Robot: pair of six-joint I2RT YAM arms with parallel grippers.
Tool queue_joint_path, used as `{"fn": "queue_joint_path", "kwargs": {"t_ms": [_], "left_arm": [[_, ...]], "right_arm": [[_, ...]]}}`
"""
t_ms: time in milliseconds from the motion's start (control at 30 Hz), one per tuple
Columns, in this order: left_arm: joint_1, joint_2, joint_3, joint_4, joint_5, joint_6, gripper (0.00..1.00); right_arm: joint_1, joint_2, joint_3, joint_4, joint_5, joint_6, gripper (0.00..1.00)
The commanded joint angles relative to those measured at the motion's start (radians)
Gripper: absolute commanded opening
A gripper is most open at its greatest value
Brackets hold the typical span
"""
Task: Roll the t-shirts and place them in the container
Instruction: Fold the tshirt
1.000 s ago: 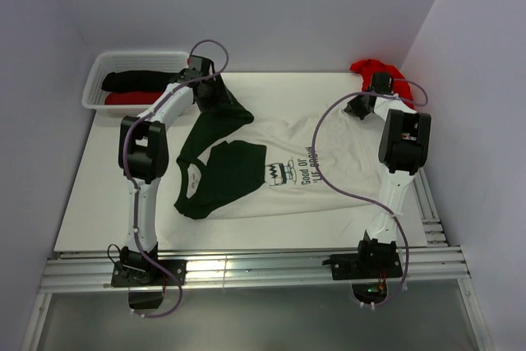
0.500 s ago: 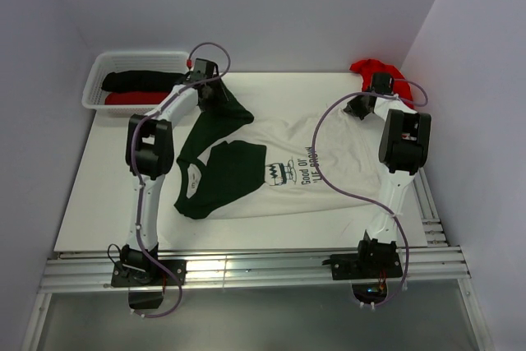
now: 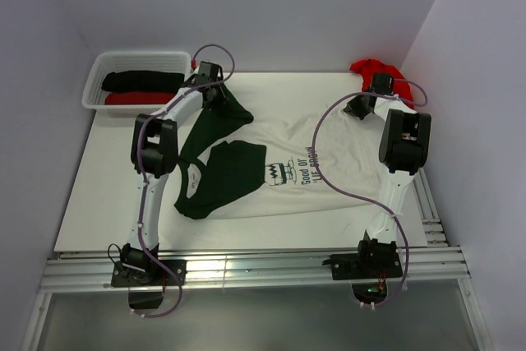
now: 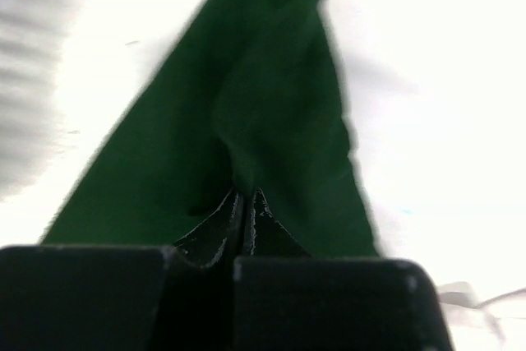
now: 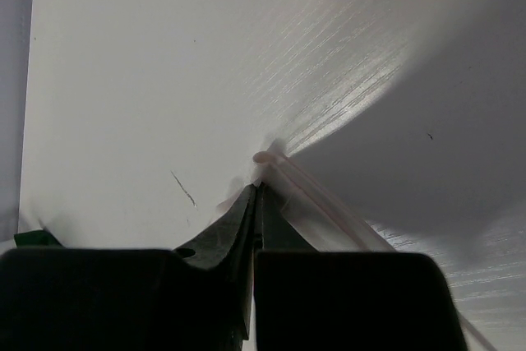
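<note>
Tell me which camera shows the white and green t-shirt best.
The top external view: the white and green t-shirt lies almost whole there, print showing. The left wrist view shows only dark green cloth pinched in the left gripper; the right wrist view, a bit of white cloth in the right gripper.

A soft, matt cotton white t-shirt (image 3: 329,150) lies wrinkled on a smooth, matt white table (image 3: 99,187), whose surface shows a fine streaked grain up close. Its green sleeve (image 4: 246,104) is dull cloth in soft folds. The red t-shirt (image 3: 367,66) is matt fabric too. The basket (image 3: 92,86) is white plastic lattice. The frame rails (image 3: 246,269) are brushed metal with a faint shine. The left gripper (image 4: 245,203) and right gripper (image 5: 256,195) have matt black plastic fingers.
</note>
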Motion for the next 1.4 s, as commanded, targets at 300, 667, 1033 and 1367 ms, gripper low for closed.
{"fn": "queue_joint_path", "kwargs": {"t_ms": [300,667,1033,1367], "left_arm": [[-0.031,0.149,0.228,0.696,0.436,-0.465,0.99],[0.006,-0.061,0.064,0.500,0.308,-0.165,1.00],[0.009,-0.241,-0.139,0.287,0.034,-0.010,0.97],[-0.005,-0.107,0.033,0.124,0.128,-0.068,0.99]], "right_arm": [[-0.005,-0.009,0.005,-0.006,-0.021,-0.019,0.00],[-0.005,-0.008,0.007,-0.006,-0.024,-0.020,0.00],[-0.005,-0.003,0.012,-0.012,-0.024,-0.020,0.00],[-0.005,-0.003,0.012,-0.012,-0.023,-0.019,0.00]]}}
